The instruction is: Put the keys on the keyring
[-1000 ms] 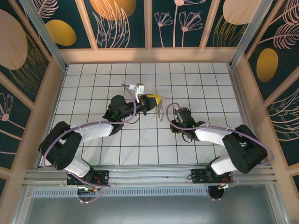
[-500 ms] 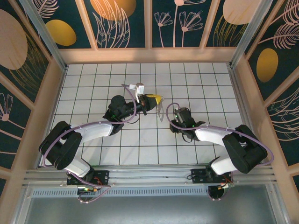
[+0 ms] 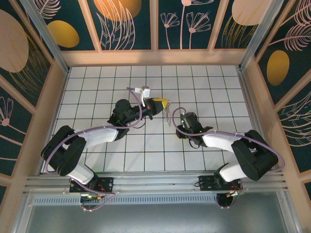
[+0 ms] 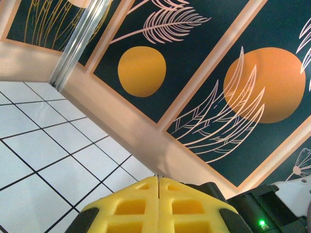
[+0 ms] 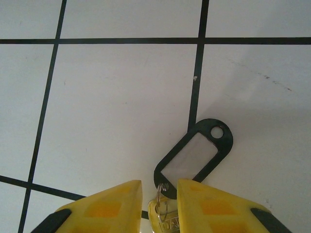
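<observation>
The right gripper [image 5: 159, 190] is closing on a pale brass key [image 5: 165, 221], its black oval plastic tag [image 5: 192, 155] lying just ahead. The left gripper's [image 4: 158, 181] pads press together.

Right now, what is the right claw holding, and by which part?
The right claw holds nothing yet; it is closing on a key by its ringed head; its black tag sticks out in front.

Right gripper [image 5: 159, 188] is yellow, key [image 5: 163, 219] pale brass, tag [image 5: 190, 158] black-rimmed.
</observation>
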Robot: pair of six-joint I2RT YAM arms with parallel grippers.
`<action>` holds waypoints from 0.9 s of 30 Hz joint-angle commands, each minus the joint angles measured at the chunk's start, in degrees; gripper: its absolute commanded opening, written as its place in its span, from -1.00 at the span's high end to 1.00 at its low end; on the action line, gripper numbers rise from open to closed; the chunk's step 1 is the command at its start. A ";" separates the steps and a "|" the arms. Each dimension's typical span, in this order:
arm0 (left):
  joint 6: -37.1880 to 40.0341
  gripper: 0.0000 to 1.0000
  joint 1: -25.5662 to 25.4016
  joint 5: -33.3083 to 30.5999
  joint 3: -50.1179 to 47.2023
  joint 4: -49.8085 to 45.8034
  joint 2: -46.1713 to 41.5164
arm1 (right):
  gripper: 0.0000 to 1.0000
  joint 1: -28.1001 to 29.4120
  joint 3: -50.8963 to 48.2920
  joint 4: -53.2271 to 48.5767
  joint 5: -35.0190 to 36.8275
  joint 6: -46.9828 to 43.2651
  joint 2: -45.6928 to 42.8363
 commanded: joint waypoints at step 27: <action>-0.18 1.00 -0.44 1.36 1.78 3.18 0.20 | 1.00 0.58 4.20 -5.79 1.41 -1.84 -9.59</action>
